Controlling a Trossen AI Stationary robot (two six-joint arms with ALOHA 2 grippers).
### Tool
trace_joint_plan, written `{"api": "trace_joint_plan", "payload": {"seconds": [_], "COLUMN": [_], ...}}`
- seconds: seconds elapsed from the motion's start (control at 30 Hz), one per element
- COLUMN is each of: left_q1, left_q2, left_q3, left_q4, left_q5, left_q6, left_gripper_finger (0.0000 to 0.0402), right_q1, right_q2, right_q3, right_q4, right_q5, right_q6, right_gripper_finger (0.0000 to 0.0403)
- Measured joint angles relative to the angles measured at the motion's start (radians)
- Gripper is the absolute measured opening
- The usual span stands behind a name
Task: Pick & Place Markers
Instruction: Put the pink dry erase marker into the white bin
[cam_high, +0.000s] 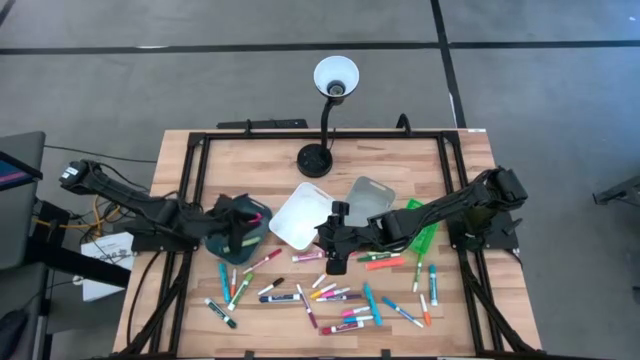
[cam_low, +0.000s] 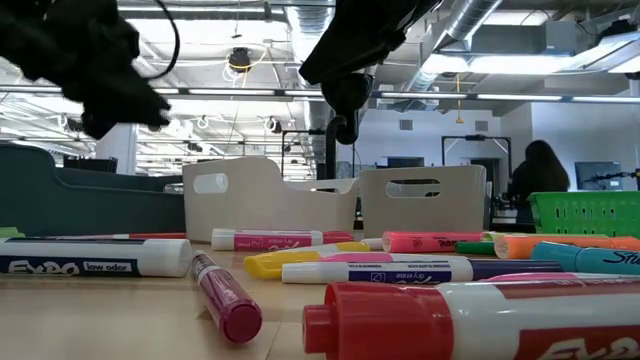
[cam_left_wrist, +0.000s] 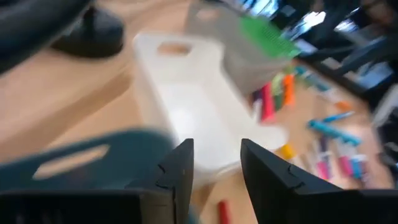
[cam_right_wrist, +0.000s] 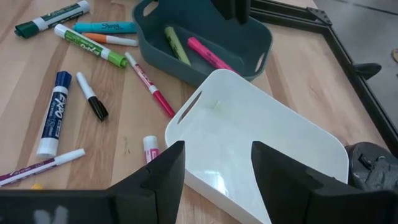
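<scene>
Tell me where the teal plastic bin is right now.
In the high view, the teal plastic bin sits left of centre under the left gripper, beside the white plastic bin.

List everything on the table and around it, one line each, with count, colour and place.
markers: a few dozen, mixed colours, scattered over the front of the table; two lie in the teal bin
teal bin: one, left of centre
white bin: one, centre, empty
grey bin: one, right of the white bin
green bin: one, right side
lamp: one, white shade, black base, rear centre
left end effector: open, over the teal bin
right end effector: open, beside the white bin
</scene>
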Motion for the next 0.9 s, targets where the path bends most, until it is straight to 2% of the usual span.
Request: {"api": "trace_joint_plan", "payload": {"seconds": [0.27, 0.43, 0.63, 0.9], "left_q1": [0.0, 0.0, 0.0, 0.0], "left_q2": [0.001, 0.001, 0.062, 0.267], "left_q3": [0.002, 0.002, 0.002, 0.002], "left_q4": [0.249, 0.303, 0.365, 0.553], "left_q5": [0.15, 0.189, 0.193, 0.214], "left_q6": [0.264, 0.391, 0.422, 0.45], "left_gripper_finger": [0.0127, 0.0127, 0.0127, 0.0127], "right_q1": [0.0, 0.0, 0.0, 0.0], "right_q2": [0.0, 0.0, 0.0, 0.001], "right_q3": [0.0, 0.0, 0.0, -0.001], "right_q4": [0.0, 0.0, 0.0, 0.045], "right_q5": [0.0, 0.0, 0.0, -0.001], "right_q6": [0.0, 0.0, -0.006, -0.008], "right_gripper_finger": [0.0175, 0.0178, 0.018, 0.0176]}}
